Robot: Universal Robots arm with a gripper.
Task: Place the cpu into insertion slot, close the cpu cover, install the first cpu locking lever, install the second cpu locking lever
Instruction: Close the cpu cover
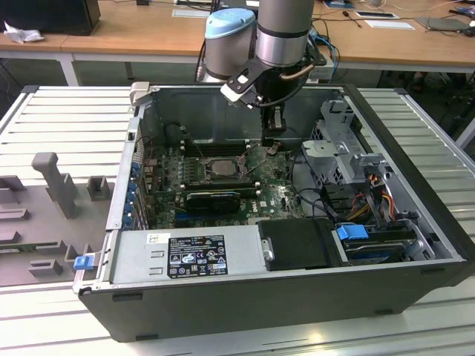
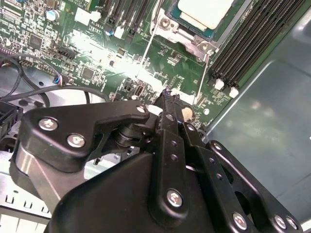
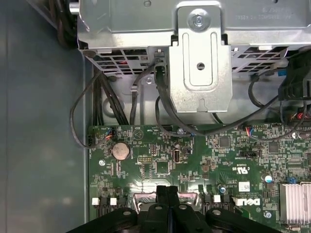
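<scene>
The cpu (image 1: 217, 167) (image 2: 206, 10), a pale silvery square, sits in the insertion slot (image 1: 199, 170) (image 2: 194, 43) on the green board inside the open computer case. The silvery cpu cover (image 2: 170, 24) appears to lie flat around the chip. Two thin locking lever rods (image 2: 152, 34) (image 2: 201, 75) stand raised, sticking out away from the socket. My gripper (image 1: 272, 144) (image 2: 167, 92) (image 3: 167, 189) hangs over the board beside the socket, toward the exterior view's right. It is shut, and I see nothing between its black fingers.
Long black memory slots (image 2: 248, 43) flank the socket. A black card (image 1: 215, 199) lies in front of it. A metal drive cage (image 1: 334, 148) (image 3: 201, 53) and black cables (image 3: 112, 102) crowd the case's right side. The power supply (image 1: 185, 256) fills the near edge.
</scene>
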